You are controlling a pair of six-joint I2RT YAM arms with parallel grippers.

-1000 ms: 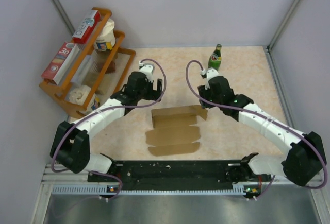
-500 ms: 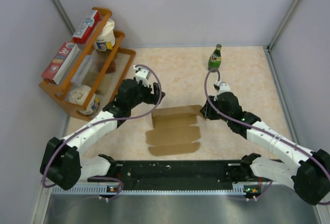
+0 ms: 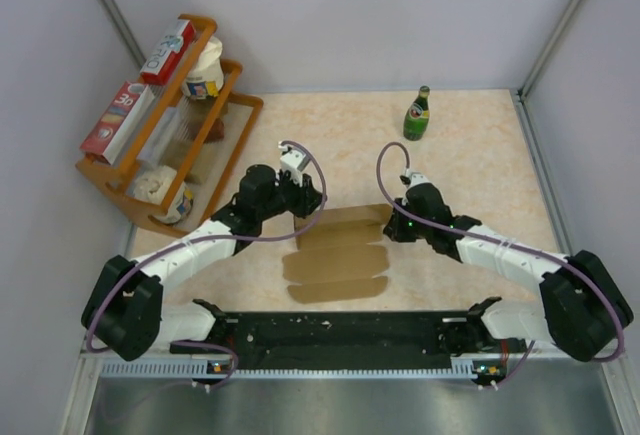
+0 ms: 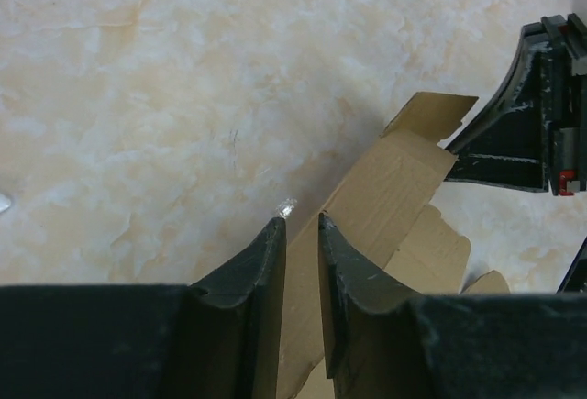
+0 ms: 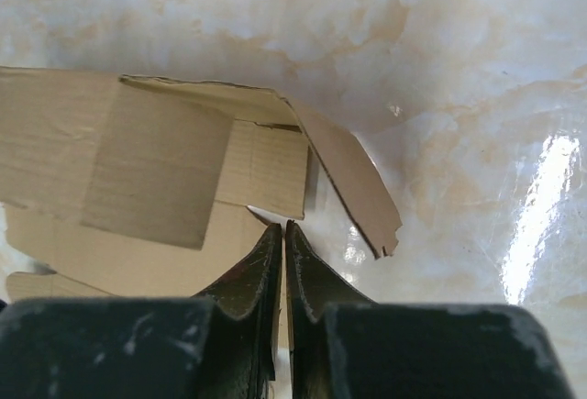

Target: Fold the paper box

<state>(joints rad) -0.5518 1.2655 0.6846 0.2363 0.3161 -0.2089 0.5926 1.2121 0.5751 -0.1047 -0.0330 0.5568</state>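
Centrally on the table [image 3: 480, 165], the paper box [image 3: 335, 255] lies mostly flat, far panel raised. The left gripper [image 4: 298, 227], fingers narrowly apart, is above that panel's left end, holding nothing; the right gripper [image 5: 281, 230], almost closed, is by its right end, also empty.

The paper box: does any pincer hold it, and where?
Neither holds the paper box: left pincer is above the raised panel's left end, right pincer by its right.
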